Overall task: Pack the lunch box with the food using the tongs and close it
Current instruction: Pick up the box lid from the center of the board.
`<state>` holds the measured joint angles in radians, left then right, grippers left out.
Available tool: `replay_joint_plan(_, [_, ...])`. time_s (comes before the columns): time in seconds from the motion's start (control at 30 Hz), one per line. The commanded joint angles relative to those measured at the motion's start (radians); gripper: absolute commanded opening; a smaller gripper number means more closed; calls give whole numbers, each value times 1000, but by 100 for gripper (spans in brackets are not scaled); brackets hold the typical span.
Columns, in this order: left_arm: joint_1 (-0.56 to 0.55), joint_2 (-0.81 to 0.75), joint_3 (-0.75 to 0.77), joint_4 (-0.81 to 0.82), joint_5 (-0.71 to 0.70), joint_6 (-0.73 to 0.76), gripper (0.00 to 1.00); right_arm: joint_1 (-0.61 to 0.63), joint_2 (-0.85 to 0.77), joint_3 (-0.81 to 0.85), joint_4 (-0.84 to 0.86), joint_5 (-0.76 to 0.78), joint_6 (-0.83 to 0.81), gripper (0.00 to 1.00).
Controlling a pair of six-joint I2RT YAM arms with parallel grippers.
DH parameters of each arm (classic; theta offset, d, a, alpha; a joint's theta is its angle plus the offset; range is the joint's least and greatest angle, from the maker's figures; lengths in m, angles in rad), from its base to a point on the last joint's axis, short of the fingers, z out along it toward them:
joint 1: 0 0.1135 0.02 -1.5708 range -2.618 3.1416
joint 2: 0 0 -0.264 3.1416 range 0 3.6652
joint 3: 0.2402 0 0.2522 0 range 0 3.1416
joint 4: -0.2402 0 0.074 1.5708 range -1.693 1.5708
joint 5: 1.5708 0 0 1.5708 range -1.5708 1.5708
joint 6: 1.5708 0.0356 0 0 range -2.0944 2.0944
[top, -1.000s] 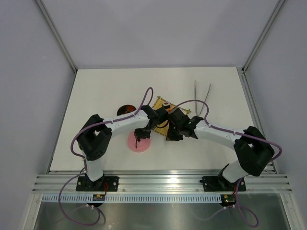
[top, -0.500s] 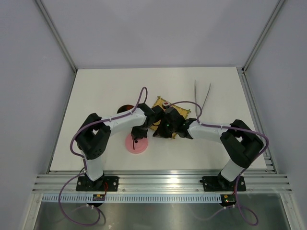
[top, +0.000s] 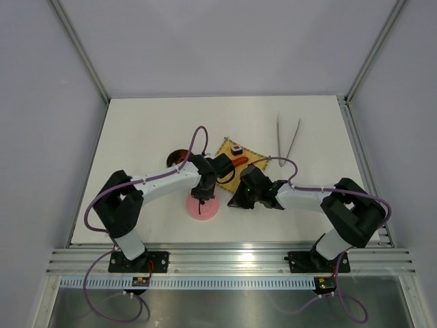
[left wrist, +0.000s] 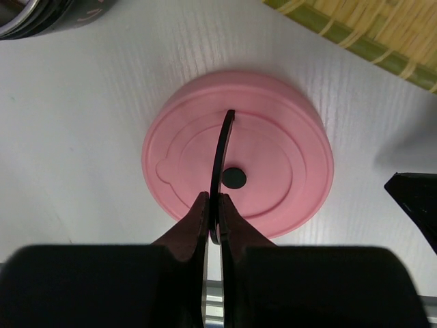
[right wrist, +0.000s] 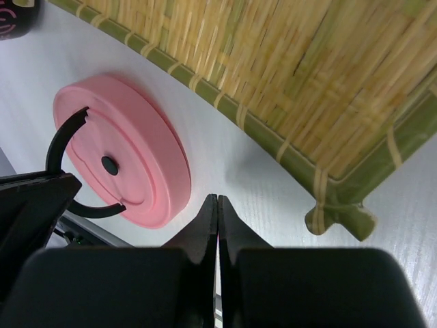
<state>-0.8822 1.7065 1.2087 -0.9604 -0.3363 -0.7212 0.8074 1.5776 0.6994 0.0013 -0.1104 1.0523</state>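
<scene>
The pink lid [top: 203,207] lies on the white table in front of the mat. My left gripper [left wrist: 214,213] is shut on the lid's thin black ring handle [left wrist: 220,164], which stands up from the pink lid [left wrist: 273,147]. The lunch box [top: 179,156], a dark round tin, sits behind the lid, partly hidden by the left arm. My right gripper [right wrist: 218,198] is shut on nothing, low over the table between the pink lid [right wrist: 130,164] and the mat's corner. A sushi roll [top: 236,148] and a red sausage [top: 240,161] lie on the mat. The tongs [top: 287,135] lie at the back right.
The square bamboo mat [top: 247,166] lies just behind both grippers; its knotted corner [right wrist: 339,215] is close to the right fingers. The lunch box's rim [left wrist: 31,15] shows at the top left of the left wrist view. Enclosure walls stand around the table.
My right gripper has drawn back off the mat toward the near edge and now sits right of the lid. The left gripper has stayed at the same height, and the lid has shifted slightly right.
</scene>
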Motion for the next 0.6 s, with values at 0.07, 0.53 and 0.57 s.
replay_joint_plan(0.07, [5,-73,-52,127,19,-57,0,10,-45,-8,17,51,26,0])
replay_joint_plan(0.53, [3,-65,-90,201,112,-83,0,46,134,91,63,31,26,0])
replay_joint_plan(0.57, [5,-64,-93,206,120,-87,0,46,140,94,72,23,26,0])
